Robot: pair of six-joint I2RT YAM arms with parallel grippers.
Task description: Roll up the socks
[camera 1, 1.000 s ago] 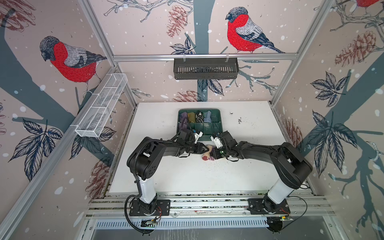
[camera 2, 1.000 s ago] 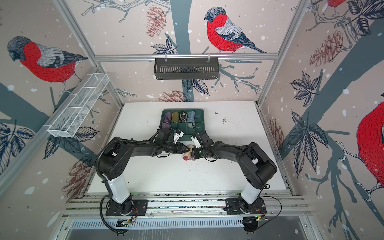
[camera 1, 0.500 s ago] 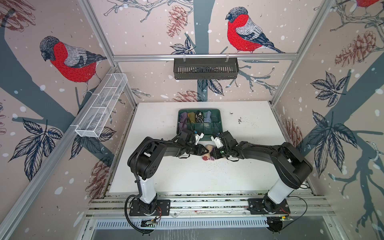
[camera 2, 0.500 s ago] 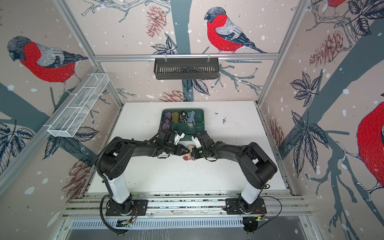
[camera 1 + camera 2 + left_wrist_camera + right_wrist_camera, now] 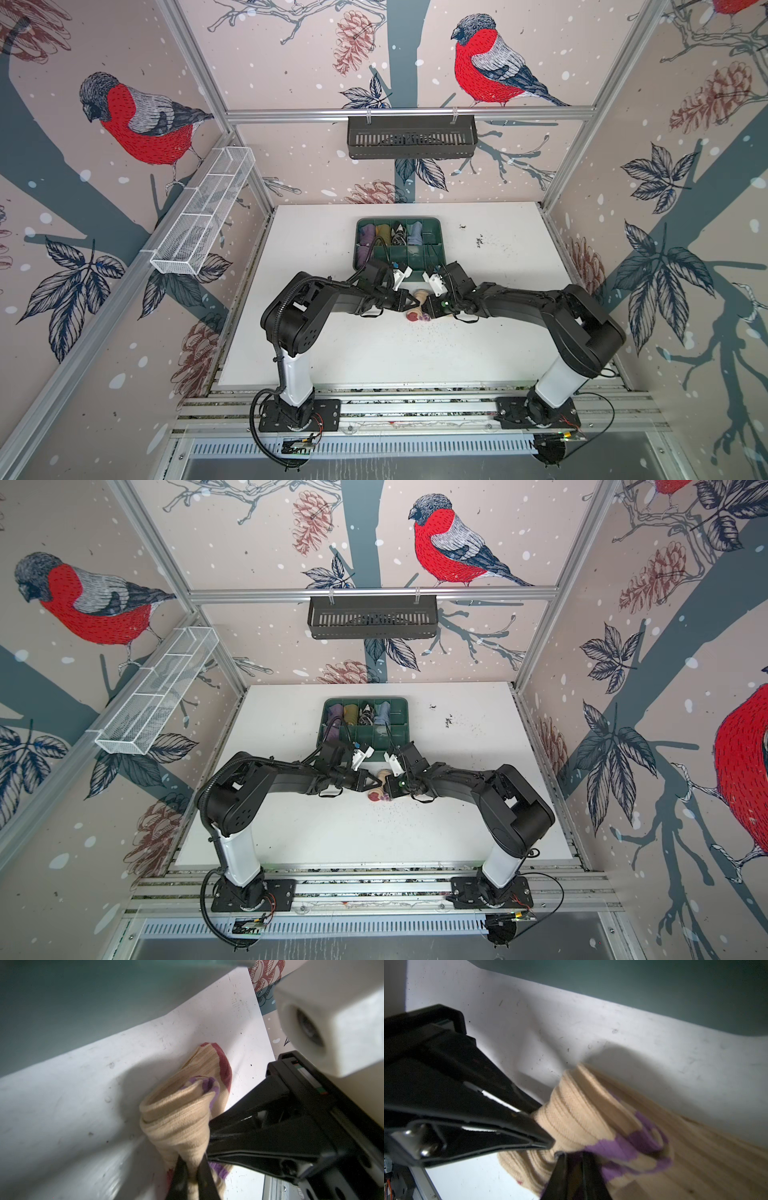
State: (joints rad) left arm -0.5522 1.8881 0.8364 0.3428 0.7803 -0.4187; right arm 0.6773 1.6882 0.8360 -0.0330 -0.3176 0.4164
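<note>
Your left gripper [image 5: 192, 1164] pinches the socks [image 5: 178, 1118] from 9 o'clock, right gripper [image 5: 574, 1159] from 3; soft, stretchy knit, so hold thick folds.

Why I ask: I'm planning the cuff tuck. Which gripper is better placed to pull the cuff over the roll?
Probably the right gripper: it pinches the purple-striped cuff of the socks, while the left gripper is shut on the tan rolled body and can anchor it.
</note>
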